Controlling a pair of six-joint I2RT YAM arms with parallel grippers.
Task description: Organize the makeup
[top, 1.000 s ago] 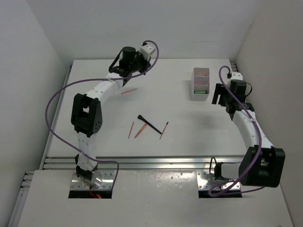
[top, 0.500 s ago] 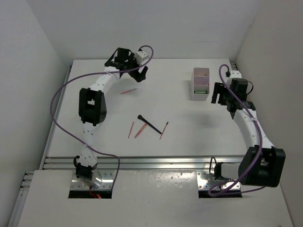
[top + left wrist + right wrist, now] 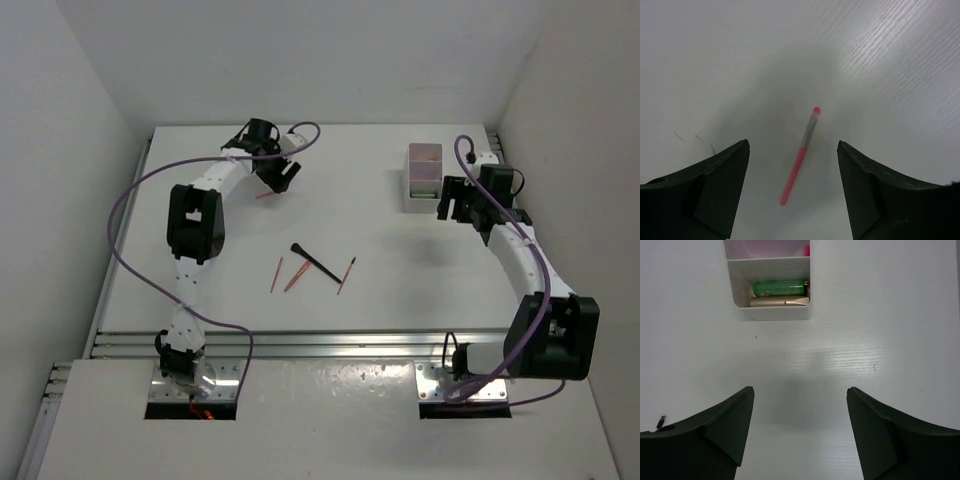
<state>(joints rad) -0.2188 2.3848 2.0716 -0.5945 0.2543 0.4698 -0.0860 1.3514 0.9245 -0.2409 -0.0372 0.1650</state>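
Observation:
A pink pencil (image 3: 800, 156) with a grey band lies on the white table, directly under my left gripper (image 3: 792, 144), whose open jaws stand either side of it without touching. From above, that pencil (image 3: 270, 193) lies just in front of the left gripper (image 3: 281, 176). A black brush (image 3: 314, 262) and three thin pencils (image 3: 277, 275) (image 3: 296, 277) (image 3: 347, 275) lie mid-table. My right gripper (image 3: 800, 389) hangs open and empty just before the compartment box (image 3: 771, 314), which holds a green tube (image 3: 779, 288) and a rose-gold tube (image 3: 780, 301).
The white compartment box (image 3: 424, 180) stands at the back right, with something pink (image 3: 802, 250) in its farther compartment. White walls close in the table on three sides. A metal rail (image 3: 330, 345) runs along the near edge.
My left gripper has opened and swung from the back of the table down over the pink pencil. The right gripper has shifted slightly left, toward the box.

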